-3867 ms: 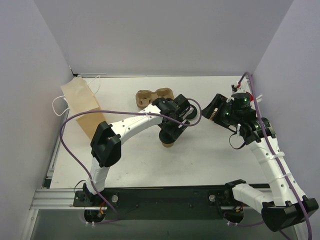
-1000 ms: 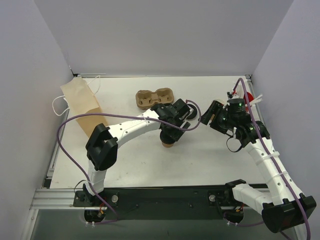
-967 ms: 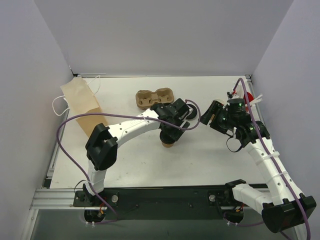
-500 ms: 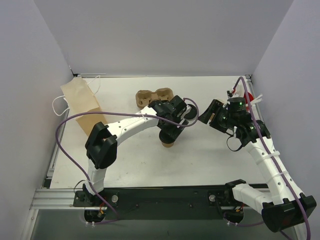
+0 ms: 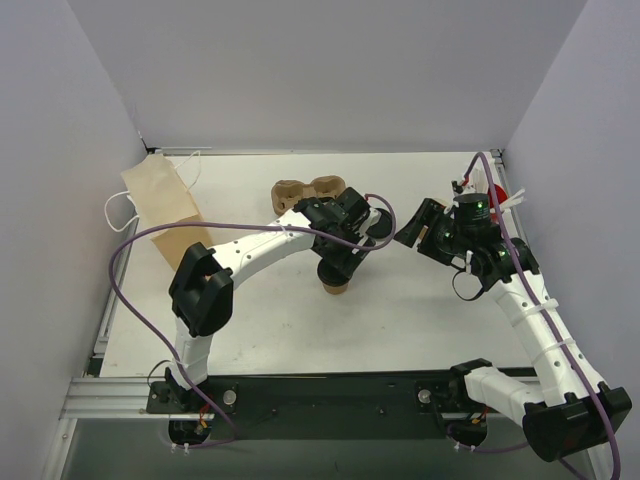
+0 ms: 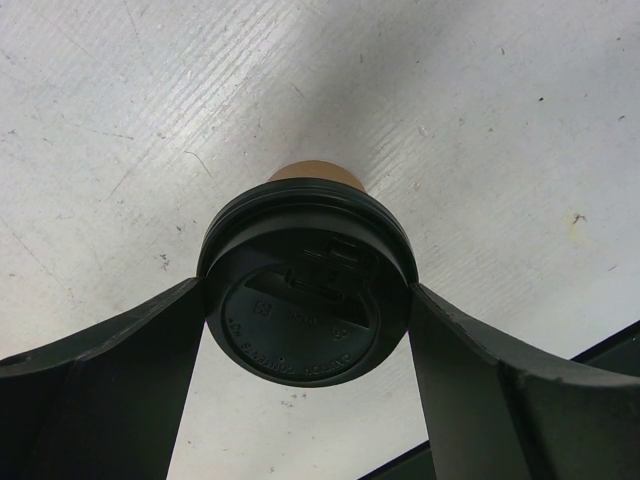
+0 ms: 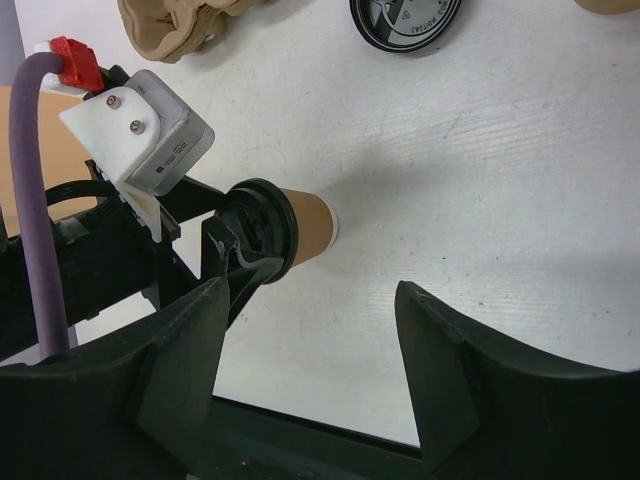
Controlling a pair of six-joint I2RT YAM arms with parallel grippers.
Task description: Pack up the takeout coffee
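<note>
The takeout coffee [image 6: 305, 305] is a tan-brown paper cup [image 5: 335, 289] with a black lid on it. My left gripper [image 6: 308, 300] is open around it, one dark finger [image 6: 130, 370] on each side of the lid's rim. From above, the left gripper [image 5: 340, 268] covers the cup's top near the table's middle. The right wrist view shows the cup [image 7: 305, 225] jutting out of the left fingers; whether its base touches the table I cannot tell. My right gripper [image 7: 310, 300] hangs open and empty to the right of the cup, also seen from above [image 5: 408, 232].
A brown pulp cup carrier [image 5: 305, 190] lies just behind the left gripper, its edge in the right wrist view [image 7: 180, 25]. A loose black lid [image 7: 405, 15] lies on the table beside it. A kraft paper bag [image 5: 165, 215] lies at the left. A red cup [image 5: 492, 192] stands far right.
The left gripper has barely moved, with the cup still between its fingers. The right gripper has come down a little.
</note>
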